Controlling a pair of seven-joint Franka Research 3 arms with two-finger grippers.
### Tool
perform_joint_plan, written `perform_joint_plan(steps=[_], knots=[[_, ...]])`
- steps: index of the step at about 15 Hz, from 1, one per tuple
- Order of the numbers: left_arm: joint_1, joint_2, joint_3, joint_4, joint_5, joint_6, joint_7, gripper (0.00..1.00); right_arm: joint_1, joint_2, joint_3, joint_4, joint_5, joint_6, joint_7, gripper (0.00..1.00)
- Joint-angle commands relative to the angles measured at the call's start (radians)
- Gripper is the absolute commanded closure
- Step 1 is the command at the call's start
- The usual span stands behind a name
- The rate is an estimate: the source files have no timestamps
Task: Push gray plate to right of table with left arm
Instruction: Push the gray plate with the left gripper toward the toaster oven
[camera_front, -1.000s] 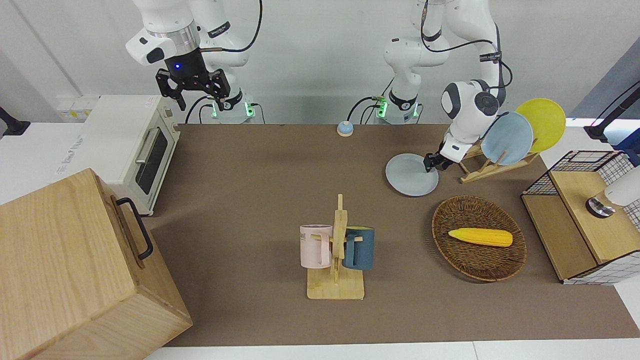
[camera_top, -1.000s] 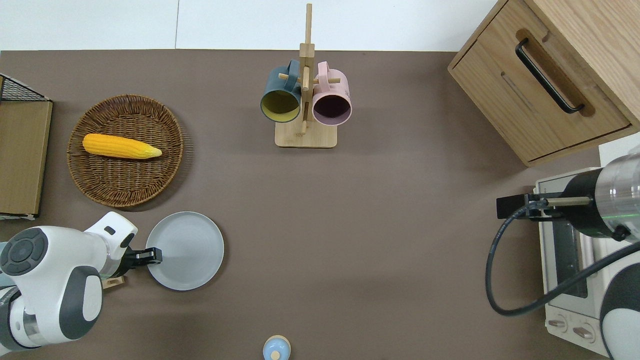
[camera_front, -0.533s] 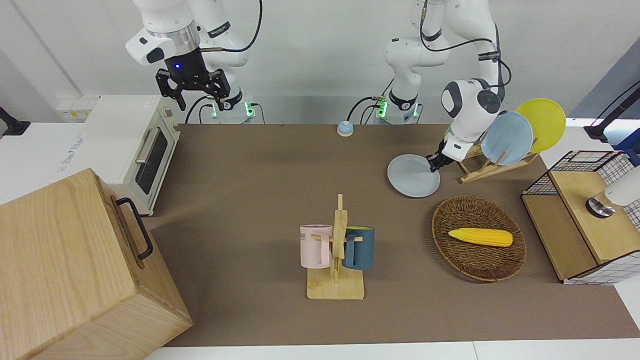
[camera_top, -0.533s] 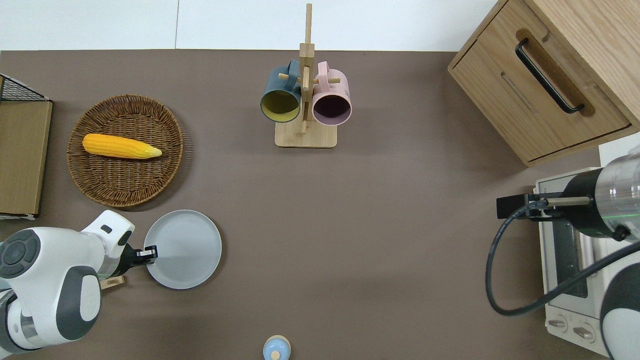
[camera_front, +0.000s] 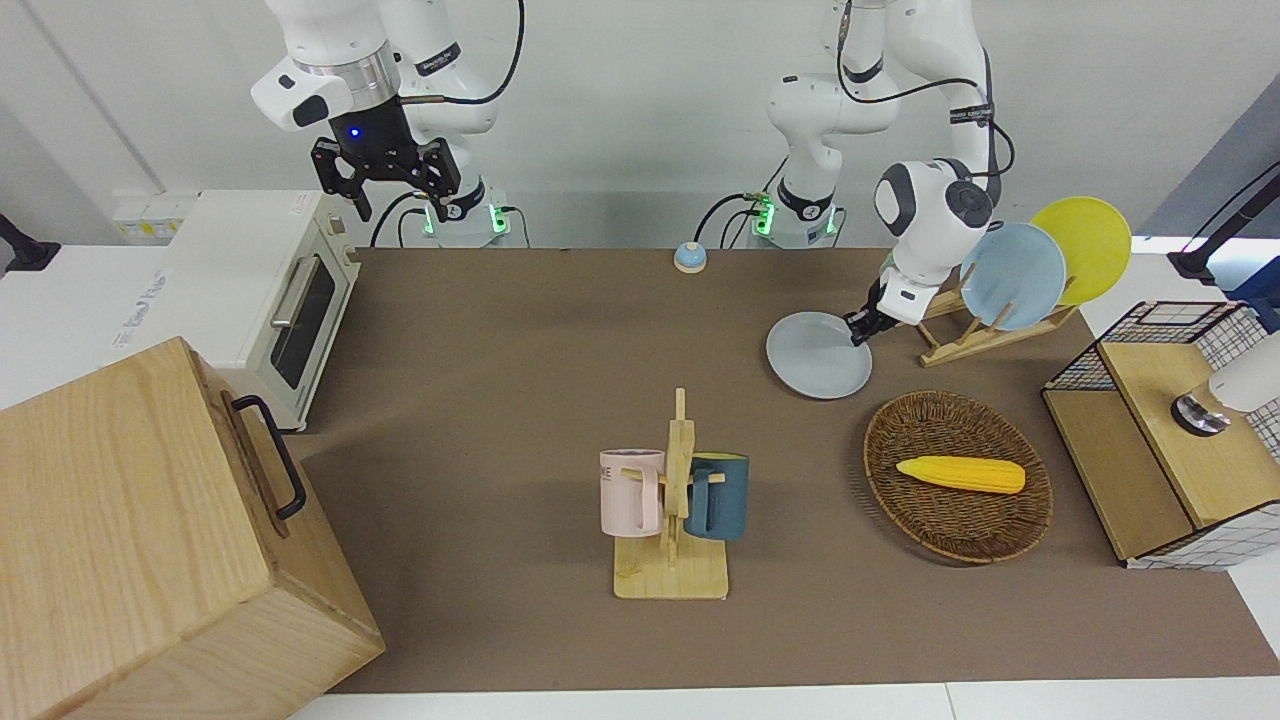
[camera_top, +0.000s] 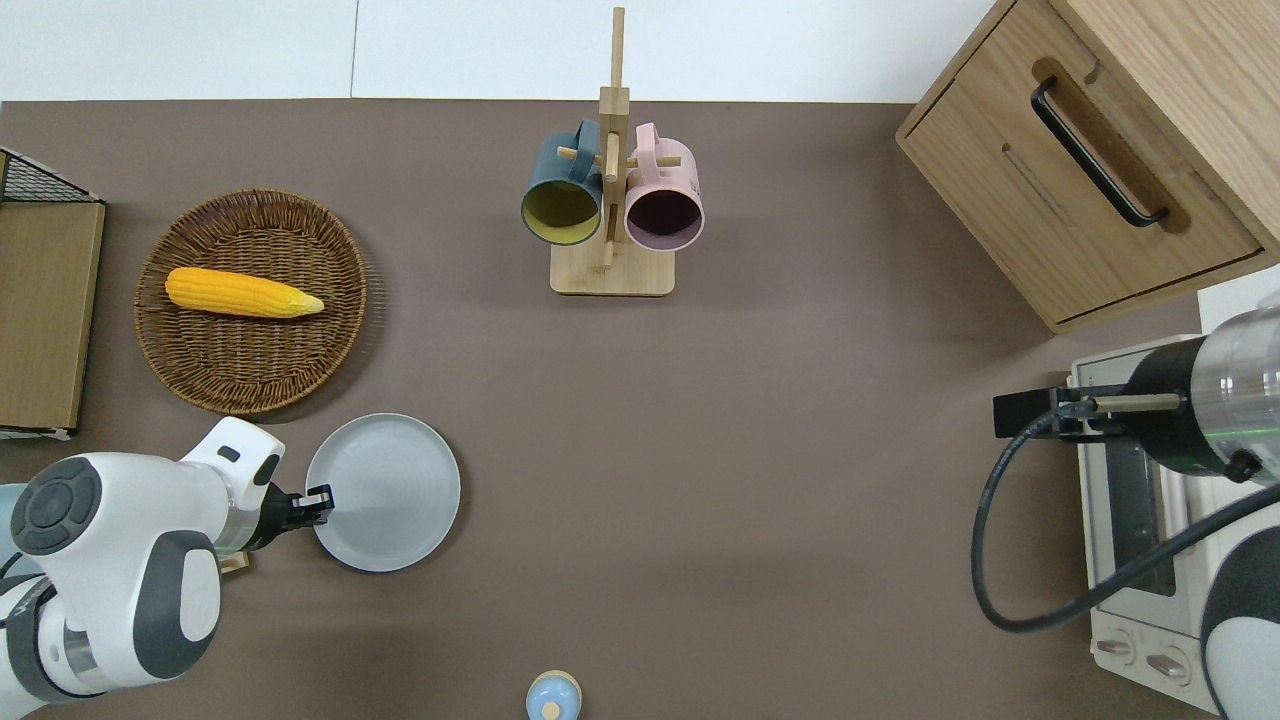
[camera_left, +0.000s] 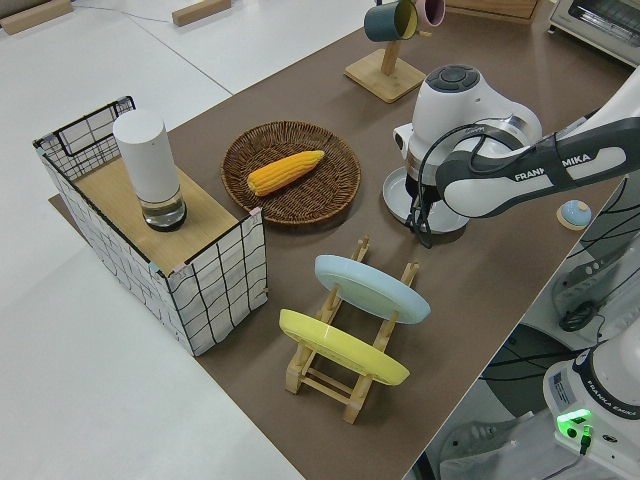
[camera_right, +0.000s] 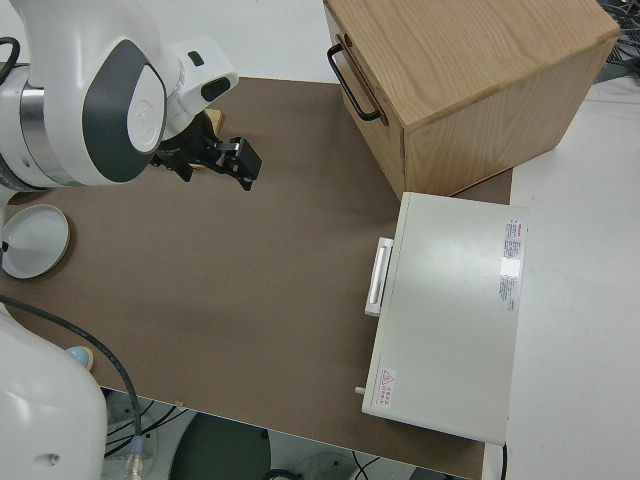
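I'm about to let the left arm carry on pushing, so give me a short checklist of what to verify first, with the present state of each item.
1. Left gripper is at the gray plate's rim, on the edge toward the left arm's end: ok.
2. Plate lies flat on the table: ok.
3. Bare table lies along the plate's path toward the right arm's end; the mug rack stands farther from the robots: ok.
4. Plate is apart from the wicker basket: ok.
5. Plate has reached the right arm's end: not ok.
6. Left fingers open or shut: shut.
7. Right arm is parked: ok.
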Motion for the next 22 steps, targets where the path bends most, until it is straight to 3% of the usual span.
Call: perform_joint_plan(steps=[1, 5, 8, 12, 16, 22], knots=[[-0.057, 0.018, 0.007, -0.021, -0.034, 0.042, -0.035, 1.0, -0.024, -0.027, 0.014, -0.027, 0.021, 0.0, 0.01, 0.005], [-0.119, 0.035, -0.024, -0.018, -0.087, 0.042, -0.099, 1.0, -0.024, -0.027, 0.014, -0.027, 0.021, -0.001, 0.01, 0.005], [-0.122, 0.038, -0.079, -0.015, -0.153, 0.045, -0.129, 1.0, -0.024, -0.027, 0.014, -0.027, 0.021, 0.0, 0.01, 0.005], [-0.163, 0.042, -0.119, -0.008, -0.163, 0.065, -0.222, 1.0, -0.024, -0.027, 0.014, -0.027, 0.021, 0.0, 0.012, 0.005], [-0.203, 0.067, -0.188, -0.002, -0.216, 0.12, -0.299, 1.0, -0.024, -0.027, 0.014, -0.027, 0.021, 0.0, 0.012, 0.005], [-0.318, 0.108, -0.196, 0.053, -0.232, 0.146, -0.386, 1.0, -0.024, -0.027, 0.014, -0.027, 0.021, 0.0, 0.012, 0.005]])
